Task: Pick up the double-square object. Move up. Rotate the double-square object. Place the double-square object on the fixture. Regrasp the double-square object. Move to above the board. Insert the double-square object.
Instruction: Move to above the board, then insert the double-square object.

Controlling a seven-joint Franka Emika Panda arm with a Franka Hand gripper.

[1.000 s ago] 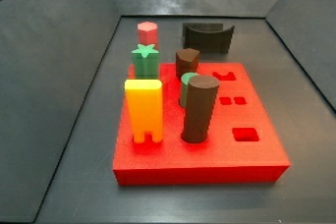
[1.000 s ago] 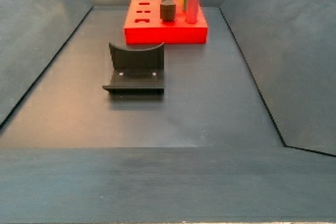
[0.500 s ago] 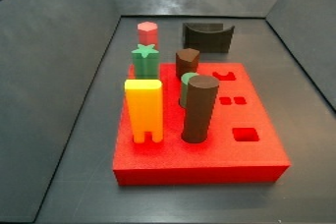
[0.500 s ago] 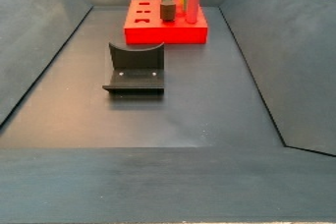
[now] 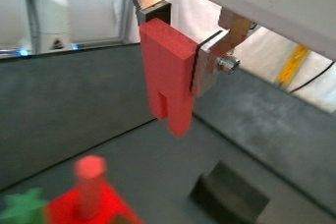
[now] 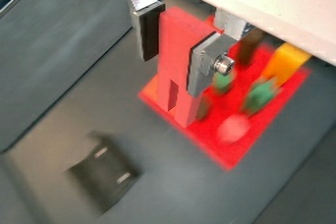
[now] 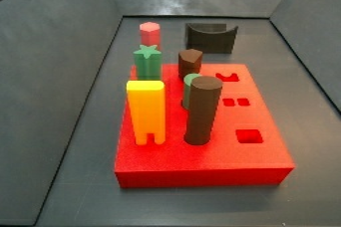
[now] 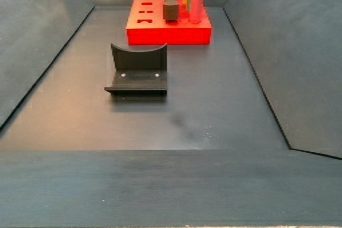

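My gripper (image 5: 179,43) is shut on the double-square object (image 5: 167,76), a long red-pink bar with a notch in its lower end, and holds it upright in the air. It also shows in the other wrist view, gripper (image 6: 176,53) and bar (image 6: 168,85). There the bar's lower end hangs over the near edge of the red board (image 6: 221,147). The dark fixture (image 6: 102,169) lies on the floor to one side of it. Both side views show the board (image 7: 200,163) (image 8: 170,35) and the fixture (image 7: 210,38) (image 8: 138,69), but not the gripper or the bar.
On the board stand a yellow-orange peg (image 7: 144,112), a dark brown cylinder (image 7: 202,110), a green star peg (image 7: 147,60) and a red hexagonal peg (image 7: 150,34). Open square holes (image 7: 248,135) lie on its right side. Sloping grey walls enclose the floor.
A red and pale shape at the top edge of a side view one second ago has left the picture. The board, pegs and fixture have not moved.
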